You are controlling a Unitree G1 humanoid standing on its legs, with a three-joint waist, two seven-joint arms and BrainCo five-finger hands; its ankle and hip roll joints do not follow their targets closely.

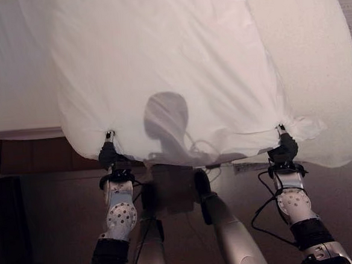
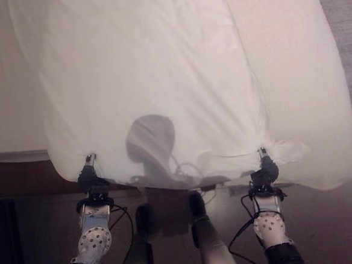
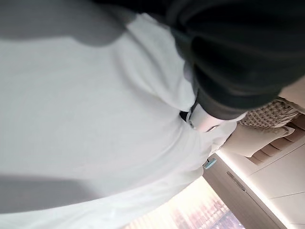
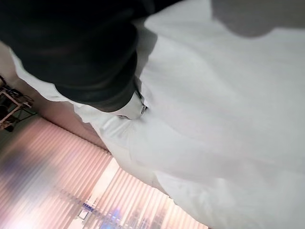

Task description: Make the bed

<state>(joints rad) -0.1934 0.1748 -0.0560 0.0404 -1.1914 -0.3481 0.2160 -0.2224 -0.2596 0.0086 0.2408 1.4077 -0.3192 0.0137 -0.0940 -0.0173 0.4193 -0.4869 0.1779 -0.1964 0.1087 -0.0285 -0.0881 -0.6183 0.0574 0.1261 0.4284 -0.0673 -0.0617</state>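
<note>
Nearest, at seven o'clock, the left hand (image 1: 109, 153) pinches the hem of the soft white cotton duvet (image 1: 159, 66); at five o'clock the right hand (image 1: 283, 145) pinches its other corner. The duvet drapes over the white mattress (image 1: 315, 44). Best pull evenly, both corners level.

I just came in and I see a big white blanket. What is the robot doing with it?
The robot is making the bed. Its left hand and right hand each pinch a bunch of the near edge of the soft white duvet, one hand near each corner. The duvet is spread over the white mattress, with its near edge hanging past the end of the bed.
</note>
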